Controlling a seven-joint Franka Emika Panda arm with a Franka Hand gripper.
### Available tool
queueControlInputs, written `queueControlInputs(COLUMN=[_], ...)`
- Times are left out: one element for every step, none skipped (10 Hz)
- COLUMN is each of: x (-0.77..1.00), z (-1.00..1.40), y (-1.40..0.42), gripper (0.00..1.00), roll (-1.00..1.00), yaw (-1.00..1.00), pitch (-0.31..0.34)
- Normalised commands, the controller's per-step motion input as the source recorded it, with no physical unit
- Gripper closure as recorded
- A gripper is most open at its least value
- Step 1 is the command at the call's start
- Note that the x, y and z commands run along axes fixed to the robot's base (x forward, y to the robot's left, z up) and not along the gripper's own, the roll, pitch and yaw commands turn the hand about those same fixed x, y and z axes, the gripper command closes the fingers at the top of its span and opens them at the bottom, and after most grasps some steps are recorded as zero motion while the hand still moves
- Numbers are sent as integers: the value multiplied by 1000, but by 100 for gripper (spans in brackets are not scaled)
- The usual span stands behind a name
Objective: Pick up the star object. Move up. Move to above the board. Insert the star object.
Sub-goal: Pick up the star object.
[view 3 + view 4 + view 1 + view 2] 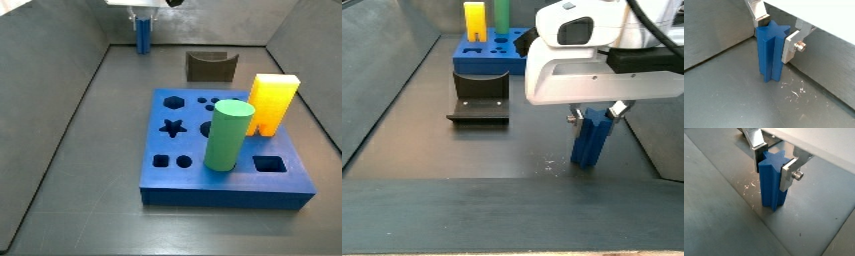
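Far left corner of bin in side view: star object [142, 36] upright on floor, near back wall. Gripper [777, 34] astride its top, silver plates against both flanks, apparently clamped. Judged step: grasp, then lift. Best kept square, pulled straight up, prism vertical. Rightward: dark arch block [211, 66], then board [187, 180] with green cylinder [227, 135], yellow-orange block [273, 104]. Star hole [171, 127] open; approach high.

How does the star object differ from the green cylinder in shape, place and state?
The star object is blue and ridged; the green cylinder is smooth and round. The star stands on the floor by the far wall, between the fingers of the hand; the cylinder stands in the board, untouched. Both are upright.
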Motion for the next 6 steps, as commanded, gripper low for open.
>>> queueControlInputs(x=[0,0,0,0,0,0], z=[0,0,0,0,0,0], y=[0,0,0,0,0,0], gripper=[100,100,100,100,100,100], roll=[0,0,0,0,0,0], yaw=[0,0,0,0,0,0], pitch=[0,0,0,0,0,0])
